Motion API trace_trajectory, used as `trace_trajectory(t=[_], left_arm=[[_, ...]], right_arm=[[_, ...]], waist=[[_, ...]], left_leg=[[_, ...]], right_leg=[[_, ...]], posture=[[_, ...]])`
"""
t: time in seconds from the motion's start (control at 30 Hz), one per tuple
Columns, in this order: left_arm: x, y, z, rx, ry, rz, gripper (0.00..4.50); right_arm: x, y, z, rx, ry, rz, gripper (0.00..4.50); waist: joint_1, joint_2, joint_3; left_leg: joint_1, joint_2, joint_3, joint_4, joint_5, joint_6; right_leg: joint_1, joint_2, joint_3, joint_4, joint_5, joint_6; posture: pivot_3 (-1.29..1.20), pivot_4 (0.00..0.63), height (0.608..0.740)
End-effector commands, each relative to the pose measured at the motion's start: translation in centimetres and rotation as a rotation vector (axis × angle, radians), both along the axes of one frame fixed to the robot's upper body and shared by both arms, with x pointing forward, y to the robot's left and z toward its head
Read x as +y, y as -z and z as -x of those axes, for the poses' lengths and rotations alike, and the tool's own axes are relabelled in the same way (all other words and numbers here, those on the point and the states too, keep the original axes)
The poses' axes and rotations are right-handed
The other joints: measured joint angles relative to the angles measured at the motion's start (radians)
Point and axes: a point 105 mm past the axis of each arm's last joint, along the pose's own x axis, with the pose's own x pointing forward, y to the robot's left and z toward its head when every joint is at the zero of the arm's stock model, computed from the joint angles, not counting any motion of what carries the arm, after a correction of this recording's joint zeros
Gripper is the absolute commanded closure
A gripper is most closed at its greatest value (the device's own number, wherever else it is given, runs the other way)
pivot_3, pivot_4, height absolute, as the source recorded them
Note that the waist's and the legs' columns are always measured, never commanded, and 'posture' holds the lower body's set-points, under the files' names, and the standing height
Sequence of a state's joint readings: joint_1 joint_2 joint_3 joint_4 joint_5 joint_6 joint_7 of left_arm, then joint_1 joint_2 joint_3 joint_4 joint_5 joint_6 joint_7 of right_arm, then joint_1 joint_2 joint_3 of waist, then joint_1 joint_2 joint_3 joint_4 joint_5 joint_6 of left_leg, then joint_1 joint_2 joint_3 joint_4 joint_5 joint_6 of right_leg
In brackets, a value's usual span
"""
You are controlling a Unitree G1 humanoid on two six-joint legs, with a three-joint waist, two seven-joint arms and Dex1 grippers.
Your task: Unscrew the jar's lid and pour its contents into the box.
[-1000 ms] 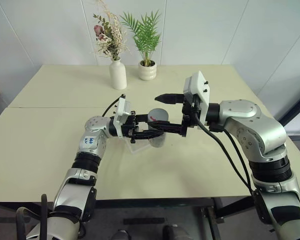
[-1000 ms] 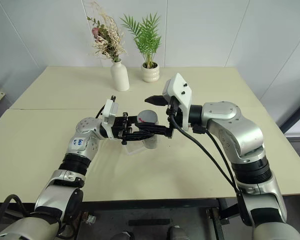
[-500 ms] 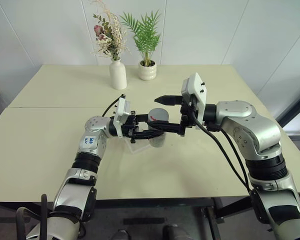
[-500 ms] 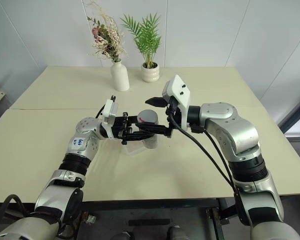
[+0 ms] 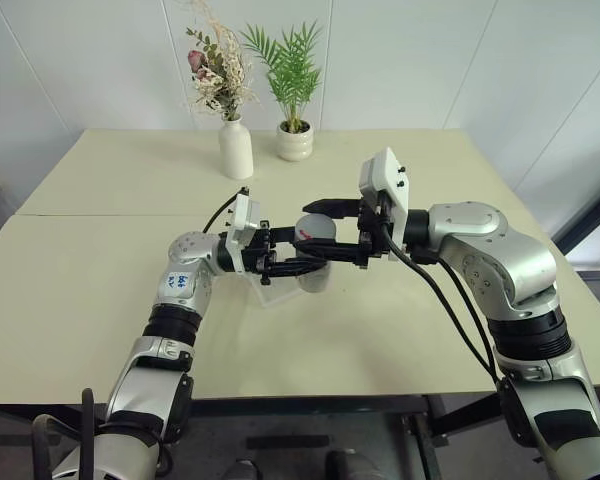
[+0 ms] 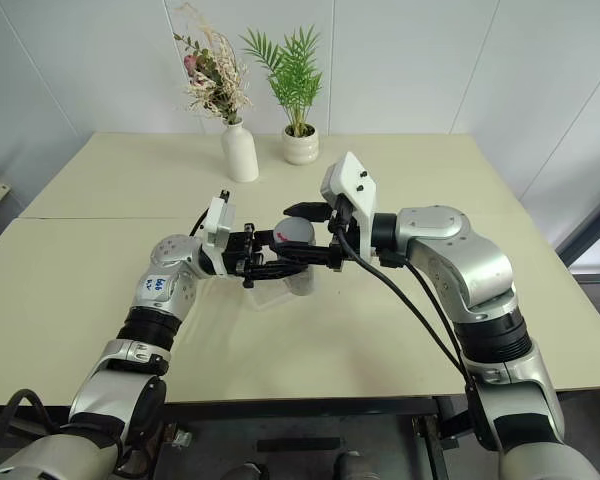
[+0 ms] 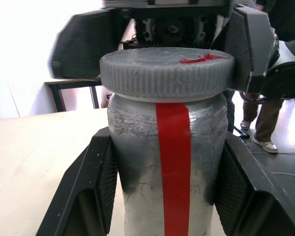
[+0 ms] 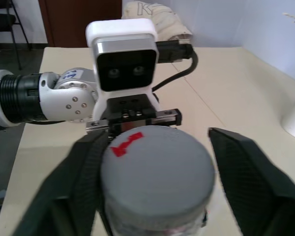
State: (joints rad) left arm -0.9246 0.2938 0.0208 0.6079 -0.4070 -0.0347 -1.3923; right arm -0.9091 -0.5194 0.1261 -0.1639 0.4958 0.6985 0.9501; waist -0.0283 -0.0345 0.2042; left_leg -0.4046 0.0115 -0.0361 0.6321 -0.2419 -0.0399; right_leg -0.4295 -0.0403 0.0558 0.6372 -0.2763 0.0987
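Note:
The silvery-grey jar [image 7: 173,162] with a red stripe is held upright above the table, my left gripper [image 5: 313,268] shut on its body from the left. The left fingers [image 7: 96,189] press both of its sides. The ribbed grey lid [image 7: 162,73] with a red mark sits on top of the jar. My right gripper [image 5: 318,231] reaches in from the right and is closing around the lid, one finger on each side of the rim. The box [image 5: 266,291], a clear shallow tray, lies on the table under the jar.
A white vase [image 5: 235,149] with dried flowers and a white pot [image 5: 294,141] with a green plant stand at the back of the beige table [image 5: 100,270]. A seam runs across the tabletop on the left.
The right gripper's fingers, spread wide around the lid before, have moved closer to its rim. The left gripper and the jar have stayed in place.

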Motion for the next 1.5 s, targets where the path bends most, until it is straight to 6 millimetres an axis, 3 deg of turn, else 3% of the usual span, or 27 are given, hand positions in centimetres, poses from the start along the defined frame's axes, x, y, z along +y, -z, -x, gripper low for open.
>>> trace_trajectory(t=[0.03, 1.13, 1.5], left_arm=[[-0.2, -1.0, 0.3, -0.048, 0.021, -0.002, 2.29], [0.1, 1.7, 0.9, 0.017, 0.029, -0.042, 2.29], [0.0, 1.8, 0.9, 0.027, 0.026, -0.033, 2.29]], right_arm=[[-0.1, -1.4, 0.4, -0.062, -0.001, -0.015, 1.93], [-1.3, -5.7, 0.1, -0.172, 0.005, -0.049, 1.93], [-1.5, -6.9, -0.1, -0.193, -0.001, -0.085, 1.93]], waist=[[0.000, 0.000, 0.000], [-0.001, 0.000, 0.000], [-0.001, 0.000, 0.000]], left_leg=[[0.000, 0.000, 0.000, 0.000, 0.000, 0.000], [0.000, 0.000, 0.000, 0.000, 0.000, 0.000], [0.000, 0.000, 0.000, 0.000, 0.000, 0.000]], right_leg=[[0.000, 0.000, 0.000, 0.000, 0.000, 0.000], [0.000, 0.000, 0.000, 0.000, 0.000, 0.000], [0.000, 0.000, 0.000, 0.000, 0.000, 0.000]], posture=[[0.00, 0.150, 0.740], [0.00, 0.150, 0.740], [0.00, 0.150, 0.740]])
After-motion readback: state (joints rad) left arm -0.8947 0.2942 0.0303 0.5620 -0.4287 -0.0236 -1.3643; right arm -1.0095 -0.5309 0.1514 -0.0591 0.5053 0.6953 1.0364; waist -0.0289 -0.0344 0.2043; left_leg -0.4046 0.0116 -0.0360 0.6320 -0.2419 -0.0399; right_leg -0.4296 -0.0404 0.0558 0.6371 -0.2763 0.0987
